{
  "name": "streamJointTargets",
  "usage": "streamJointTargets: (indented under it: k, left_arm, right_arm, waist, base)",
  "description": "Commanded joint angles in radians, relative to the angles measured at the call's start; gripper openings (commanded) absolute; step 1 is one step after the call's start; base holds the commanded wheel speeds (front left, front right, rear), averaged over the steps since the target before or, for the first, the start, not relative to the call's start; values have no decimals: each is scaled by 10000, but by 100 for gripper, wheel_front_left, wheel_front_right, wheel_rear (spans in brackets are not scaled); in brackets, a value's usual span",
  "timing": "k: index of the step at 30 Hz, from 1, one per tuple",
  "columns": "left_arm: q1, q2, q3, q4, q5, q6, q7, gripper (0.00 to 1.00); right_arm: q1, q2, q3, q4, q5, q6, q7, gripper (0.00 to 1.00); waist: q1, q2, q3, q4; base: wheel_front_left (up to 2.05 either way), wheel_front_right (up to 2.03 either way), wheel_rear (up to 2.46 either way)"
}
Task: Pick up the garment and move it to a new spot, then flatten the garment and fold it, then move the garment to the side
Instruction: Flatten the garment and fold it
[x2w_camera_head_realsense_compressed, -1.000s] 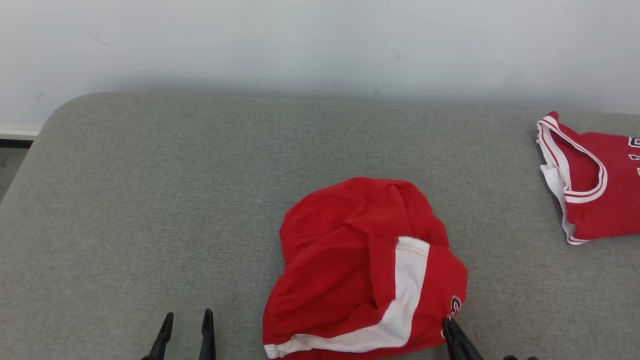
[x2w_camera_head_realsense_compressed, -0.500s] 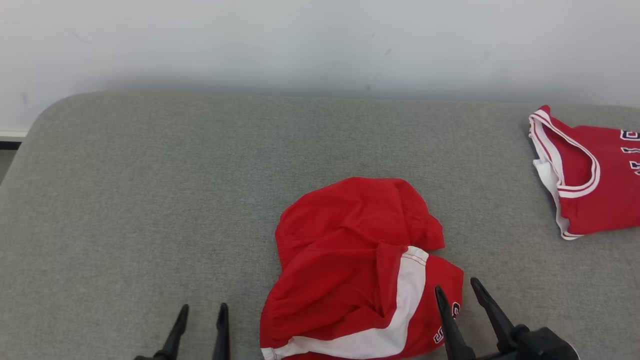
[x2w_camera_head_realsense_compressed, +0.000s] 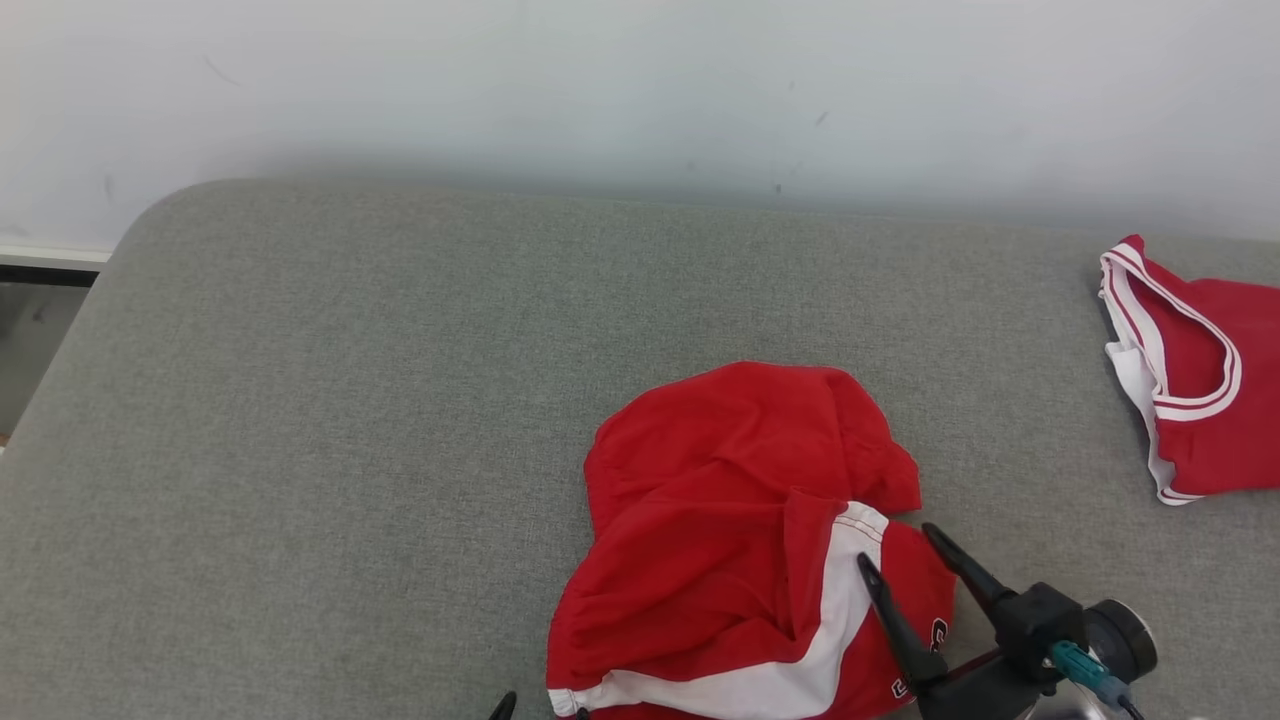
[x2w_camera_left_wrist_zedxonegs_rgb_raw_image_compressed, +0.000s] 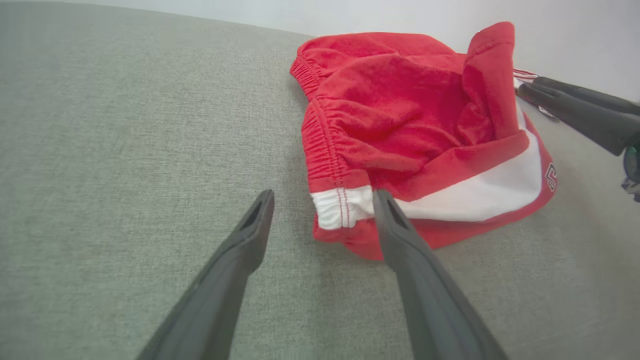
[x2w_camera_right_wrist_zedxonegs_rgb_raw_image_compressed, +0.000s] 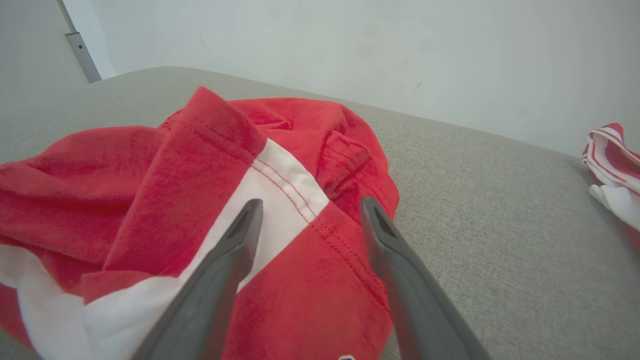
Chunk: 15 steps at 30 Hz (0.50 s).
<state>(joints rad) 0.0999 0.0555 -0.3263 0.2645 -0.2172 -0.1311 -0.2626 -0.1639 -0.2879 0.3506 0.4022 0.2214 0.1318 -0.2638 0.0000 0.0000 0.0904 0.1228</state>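
The garment (x2w_camera_head_realsense_compressed: 720, 500) is a pair of red shorts with a white side stripe, lying crumpled on the grey cushion (x2w_camera_head_realsense_compressed: 350, 400). My right gripper (x2w_camera_head_realsense_compressed: 895, 545) stands open at its right part, fingers straddling the stripe's upper end and the red cloth beside it (x2w_camera_right_wrist_zedxonegs_rgb_raw_image_compressed: 310, 204). In the right wrist view the shorts (x2w_camera_right_wrist_zedxonegs_rgb_raw_image_compressed: 100, 175) bulge up left of the fingers. My left gripper (x2w_camera_left_wrist_zedxonegs_rgb_raw_image_compressed: 321, 202) is open just short of the elastic waistband corner of the shorts (x2w_camera_left_wrist_zedxonegs_rgb_raw_image_compressed: 400, 115), its right finger (x2w_camera_left_wrist_zedxonegs_rgb_raw_image_compressed: 395, 225) overlapping the white patch. Its tip (x2w_camera_head_realsense_compressed: 503, 706) peeks in at the head view's bottom edge.
A second red garment with white trim (x2w_camera_head_realsense_compressed: 1200, 400) lies at the cushion's far right (x2w_camera_right_wrist_zedxonegs_rgb_raw_image_compressed: 612, 155). A white wall (x2w_camera_head_realsense_compressed: 640, 90) stands right behind the cushion. The cushion's rounded left corner (x2w_camera_head_realsense_compressed: 150, 210) drops to the floor. The right gripper's fingers (x2w_camera_left_wrist_zedxonegs_rgb_raw_image_compressed: 575, 107) cross the left wrist view.
The right gripper has come forward and up over the shorts' right part, fingers spread. The left gripper has sunk to the head view's bottom edge. The head camera has shifted slightly.
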Motion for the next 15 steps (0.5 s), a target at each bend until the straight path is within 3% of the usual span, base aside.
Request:
streamJointTargets:
  k: [1, 15]
  left_arm:
    - [-140, 39, -15, 132, -160, 21, -25, 100]
    - [-903, 56, -726, 1009, -778, 15, -25, 100]
  right_arm:
    - [-256, -119, 287, 325, 128, -19, -5, 100]
    - [-2219, -731, 2196, 2216, 1014, -19, 26, 100]
  waist:
    - [0, 0, -14, 12]
    - [0, 0, 137, 176]
  base:
    - [0, 0, 0]
    - [0, 0, 0]
